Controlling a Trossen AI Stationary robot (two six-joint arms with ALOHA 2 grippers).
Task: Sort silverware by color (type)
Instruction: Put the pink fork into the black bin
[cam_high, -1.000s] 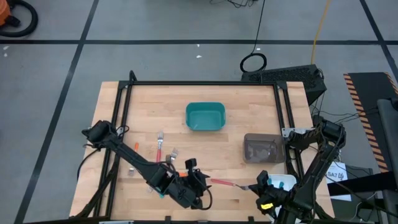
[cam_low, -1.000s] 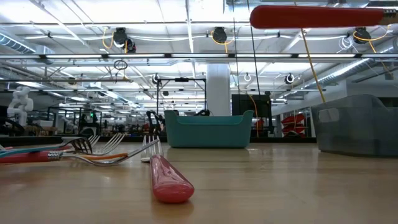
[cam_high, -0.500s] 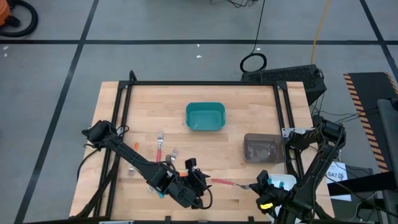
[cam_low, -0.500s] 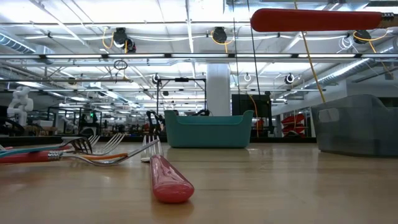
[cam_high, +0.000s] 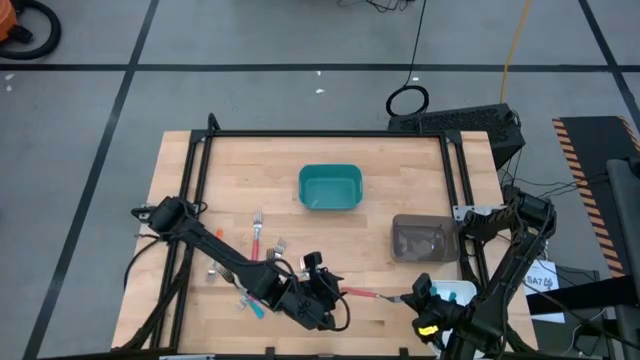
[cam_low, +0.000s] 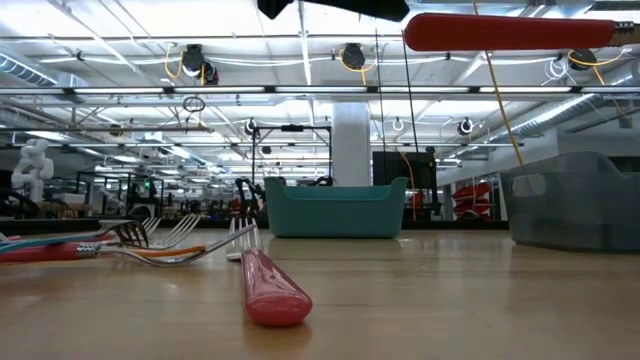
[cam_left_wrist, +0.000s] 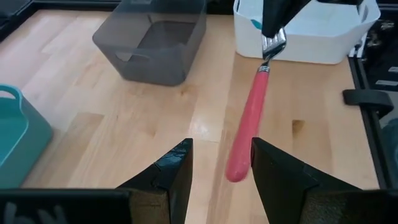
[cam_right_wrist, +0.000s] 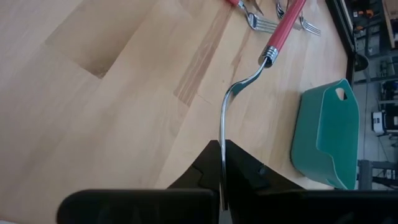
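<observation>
On the left part of the pale wooden bench (cam_high: 400, 190), a loose cluster of forks with silver tines and red, orange and teal plastic handles (cam_high: 262, 242) lies unsorted; in the low view they spread across the bench's near left, with one red-handled fork (cam_low: 262, 280) pointing toward the camera. So most of the silverware is, by my reading, not yet sorted.

Just right of that cluster, the left hand (cam_left_wrist: 221, 165) hovers well above the bench with its two dark fingers parted and nothing between them, aimed at the free end of a red plastic handle. That handle belongs to a red-handled fork with silver metal tines (cam_left_wrist: 249, 124), which is raised off the bench and spans the gap between the two arms. It looks like a handover in progress: the left hand has not yet closed on the handle.

Farther back, in the middle, sits the teal plastic bin (cam_high: 330, 187); its inside looks empty from above, though I cannot be sure. To its right is the translucent grey plastic bin (cam_high: 424, 240), and nothing is clearly visible in it.

At the right near edge, the right hand (cam_right_wrist: 222, 186) is clenched on the fork's tine end, holding it out edge-on. Beside it stands a white plastic tub (cam_left_wrist: 323, 37) with something teal showing inside, perhaps teal-handled pieces already sorted.
</observation>
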